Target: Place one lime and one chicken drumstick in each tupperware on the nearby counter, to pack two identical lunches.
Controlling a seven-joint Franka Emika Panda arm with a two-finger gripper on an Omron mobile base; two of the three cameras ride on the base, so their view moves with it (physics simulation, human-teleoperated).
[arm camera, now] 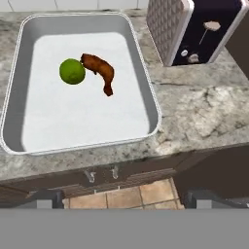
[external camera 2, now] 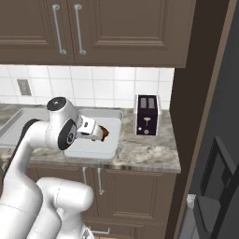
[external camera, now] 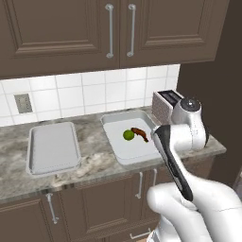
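Left base view: the arm hides the near right corner of the right tupperware (external camera: 118,142); a second tupperware (external camera: 52,147) sits on the mottled stone counter (external camera: 94,165).

Right base view: the wrist covers part of the chicken drumstick (external camera 2: 104,133).

Hand view: the round lime (arm camera: 72,71) apparently touches the drumstick. The gripper (arm camera: 121,198) stands wide open, holding nothing, above the counter's front edge; a toaster (arm camera: 194,29) is cropped.

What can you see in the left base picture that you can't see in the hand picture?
The left base view alone has a second tupperware, with nothing in it, a wall outlet and upper cabinets. The hand view alone has tan floor tiles below the counter edge and the toaster's lever side. Both share the tupperware holding a lime that touches a chicken drumstick, the toaster and the counter.
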